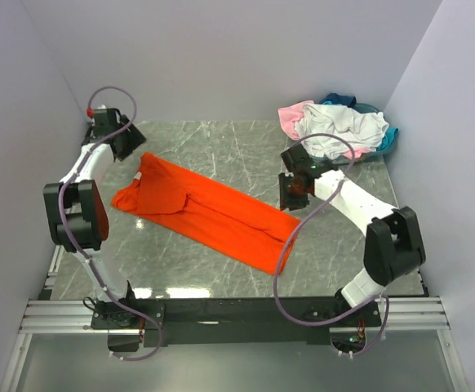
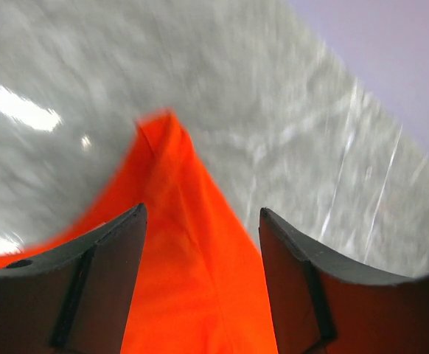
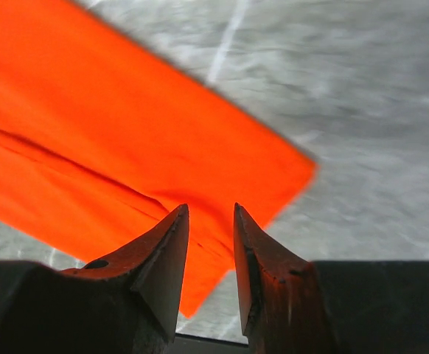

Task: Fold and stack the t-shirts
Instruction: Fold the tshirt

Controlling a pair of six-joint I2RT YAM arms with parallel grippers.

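Observation:
The bright orange t-shirt (image 1: 205,212) lies folded into a long strip, running diagonally across the marble table (image 1: 221,139). My left gripper (image 1: 131,147) hovers at its far left end. In the left wrist view the gripper (image 2: 202,212) is open, with orange fabric (image 2: 200,295) below the gap and nothing held. My right gripper (image 1: 293,194) hovers at the shirt's right end. In the right wrist view the gripper (image 3: 210,209) has its jaws a narrow gap apart and empty, above the shirt's corner (image 3: 126,133). The white (image 1: 339,131), pale pink (image 1: 293,118) and teal (image 1: 388,137) shirts lie heaped at the back right.
Pale walls close the table in at the back and on both sides. The heap of shirts fills the back right corner, just behind my right arm. A metal rail (image 1: 221,314) runs along the near edge by the arm bases.

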